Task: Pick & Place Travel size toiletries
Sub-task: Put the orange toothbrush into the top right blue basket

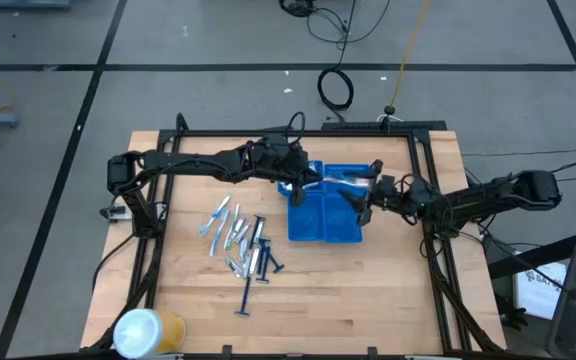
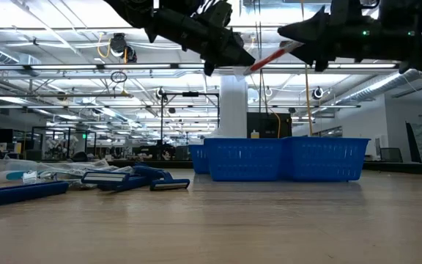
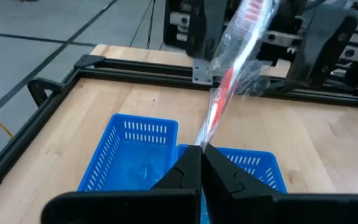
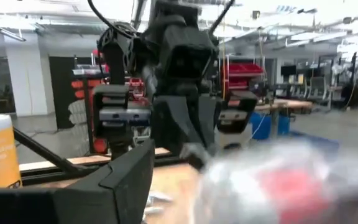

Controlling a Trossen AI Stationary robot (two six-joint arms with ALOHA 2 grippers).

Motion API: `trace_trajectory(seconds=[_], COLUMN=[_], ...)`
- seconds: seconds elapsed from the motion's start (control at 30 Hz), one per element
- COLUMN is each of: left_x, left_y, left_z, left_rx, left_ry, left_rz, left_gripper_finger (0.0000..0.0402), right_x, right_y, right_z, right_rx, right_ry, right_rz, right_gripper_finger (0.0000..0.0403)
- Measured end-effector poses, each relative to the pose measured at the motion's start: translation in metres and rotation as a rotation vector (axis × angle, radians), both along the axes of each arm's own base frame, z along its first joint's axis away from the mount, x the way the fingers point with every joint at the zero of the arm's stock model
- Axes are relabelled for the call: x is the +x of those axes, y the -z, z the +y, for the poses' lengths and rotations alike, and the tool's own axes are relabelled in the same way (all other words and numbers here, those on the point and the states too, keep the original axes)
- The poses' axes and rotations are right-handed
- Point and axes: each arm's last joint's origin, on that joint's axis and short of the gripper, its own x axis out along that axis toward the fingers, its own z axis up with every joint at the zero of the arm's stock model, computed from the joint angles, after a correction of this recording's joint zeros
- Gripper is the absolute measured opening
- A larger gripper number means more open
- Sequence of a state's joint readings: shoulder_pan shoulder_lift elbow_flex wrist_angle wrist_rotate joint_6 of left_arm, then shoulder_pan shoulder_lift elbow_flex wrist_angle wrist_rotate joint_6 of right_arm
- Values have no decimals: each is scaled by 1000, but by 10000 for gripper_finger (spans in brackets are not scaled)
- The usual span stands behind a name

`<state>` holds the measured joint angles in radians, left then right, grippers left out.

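A: Toiletries [image 1: 240,240] lie scattered on the table [image 1: 368,290] at about nine o'clock from the blue tray [image 1: 325,225], with dark razors [image 2: 134,179] among them.

B: And the clear packet with the red stick [image 3: 232,74]?

A: It hangs in the air above the tray, pinched at one end by the left gripper [image 3: 201,149], whose fingers are closed tight on it.

B: The other end?

A: It reaches the right gripper [image 1: 368,192], which sits at three o'clock of the tray. Its fingers stand apart around the packet; I cannot tell whether they press it.

B: Anything else?

A: A white-and-yellow tub [image 1: 146,330] stands at the table's seven o'clock corner.
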<state>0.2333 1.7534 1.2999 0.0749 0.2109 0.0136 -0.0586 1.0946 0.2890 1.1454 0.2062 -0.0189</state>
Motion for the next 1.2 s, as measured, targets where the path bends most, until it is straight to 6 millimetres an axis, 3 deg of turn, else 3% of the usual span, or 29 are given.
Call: trace_trajectory(seconds=[0.3, 0.7, 0.87, 0.97, 1.2], left_x=[0, 0, 0, -2, -23], left_y=[0, 1, 2, 5, -11], left_z=[0, 0, -2, -1, -1], left_rx=[-15, -36, -58, -90, 29], left_ry=[-8, -11, -19, -114, -340], left_rz=[5, 8, 16, 55, 145], left_gripper_finger=[0, 0, 0, 8, 90], right_x=[1, 1, 1, 2, 2], right_y=[3, 4, 4, 5, 11], right_z=[0, 0, 0, 0, -4], right_rx=[-75, -133, -145, -137, -82], right_ry=[20, 37, 39, 39, 62], right_rz=[58, 91, 85, 95, 153], right_gripper_finger=[165, 17, 26, 24, 15])
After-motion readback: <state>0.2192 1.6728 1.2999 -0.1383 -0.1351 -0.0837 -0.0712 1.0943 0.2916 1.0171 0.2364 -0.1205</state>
